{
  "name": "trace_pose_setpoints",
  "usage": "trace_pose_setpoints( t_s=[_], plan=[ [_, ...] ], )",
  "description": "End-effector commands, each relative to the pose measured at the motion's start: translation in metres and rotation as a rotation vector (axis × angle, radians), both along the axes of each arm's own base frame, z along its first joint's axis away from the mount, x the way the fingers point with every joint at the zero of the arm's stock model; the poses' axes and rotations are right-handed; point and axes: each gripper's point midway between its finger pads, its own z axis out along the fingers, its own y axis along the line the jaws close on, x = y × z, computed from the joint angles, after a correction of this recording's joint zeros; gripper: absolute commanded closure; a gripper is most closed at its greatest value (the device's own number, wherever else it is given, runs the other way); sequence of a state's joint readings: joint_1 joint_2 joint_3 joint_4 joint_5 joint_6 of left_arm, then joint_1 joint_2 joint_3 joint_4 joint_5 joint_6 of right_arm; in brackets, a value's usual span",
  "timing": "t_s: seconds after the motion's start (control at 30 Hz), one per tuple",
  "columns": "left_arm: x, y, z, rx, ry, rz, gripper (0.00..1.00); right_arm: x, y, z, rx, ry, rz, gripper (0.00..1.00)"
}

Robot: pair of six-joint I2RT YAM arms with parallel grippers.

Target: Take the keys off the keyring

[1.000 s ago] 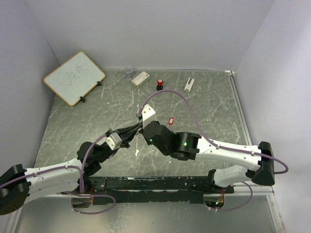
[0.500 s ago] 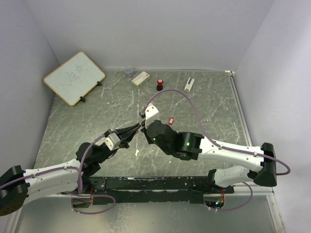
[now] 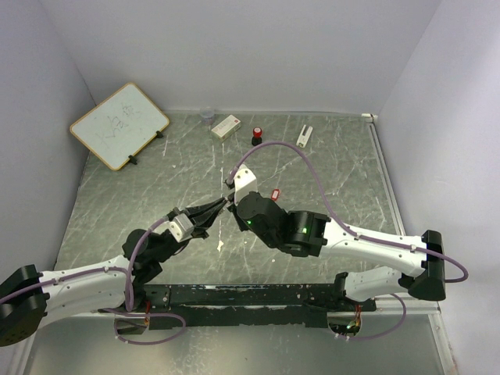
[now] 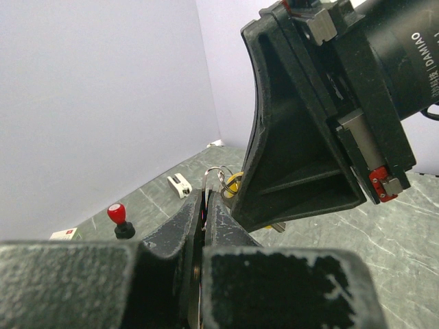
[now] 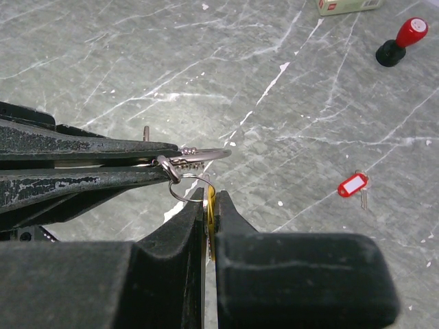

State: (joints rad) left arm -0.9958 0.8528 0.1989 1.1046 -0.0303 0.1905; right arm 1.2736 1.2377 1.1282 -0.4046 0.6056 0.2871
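Observation:
My left gripper [image 3: 222, 206] is shut on the keyring [image 5: 206, 155], a thin silver wire ring held above the table; in the left wrist view the keyring [image 4: 218, 177] pokes out past the fingertips [image 4: 214, 205]. A smaller silver ring [image 5: 188, 186] hangs from it and carries the yellow-headed key [image 5: 210, 203]. My right gripper [image 5: 211, 195] is shut on that key, right below the left fingers [image 5: 82, 161]; the key's head also shows in the left wrist view [image 4: 234, 184]. A red key [image 3: 275, 194] tag lies loose on the table, also seen in the right wrist view [image 5: 353, 185].
A whiteboard [image 3: 119, 125] leans at the back left. Along the back stand a clear cup [image 3: 207, 116], a white box [image 3: 226, 126], a red-topped black knob [image 3: 256, 137] and a white clip [image 3: 305, 135]. Walls close the table's sides and back.
Both grippers keep their hold. The right wrist has turned and shifted slightly right, and the left gripper has stayed in place. The red key tag has not moved.

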Motion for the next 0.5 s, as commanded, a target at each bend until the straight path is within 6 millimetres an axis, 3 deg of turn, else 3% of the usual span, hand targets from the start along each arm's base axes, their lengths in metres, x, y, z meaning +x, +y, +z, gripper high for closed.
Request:
trace_pose_setpoints(
  t_s=[0.0, 0.2, 0.47],
  plan=[
    [-0.016, 0.024, 0.078, -0.243, -0.152, -0.007, 0.93, 0.016, -0.036, -0.025, -0.164, -0.021, -0.102, 1.0],
    [-0.031, 0.027, 0.089, -0.285, -0.177, -0.075, 0.93, 0.014, -0.03, -0.023, -0.149, -0.032, -0.061, 1.0],
    [-0.044, 0.027, 0.099, -0.304, -0.188, -0.142, 0.93, 0.006, -0.023, -0.007, -0.077, -0.065, 0.038, 1.0]
  ],
)
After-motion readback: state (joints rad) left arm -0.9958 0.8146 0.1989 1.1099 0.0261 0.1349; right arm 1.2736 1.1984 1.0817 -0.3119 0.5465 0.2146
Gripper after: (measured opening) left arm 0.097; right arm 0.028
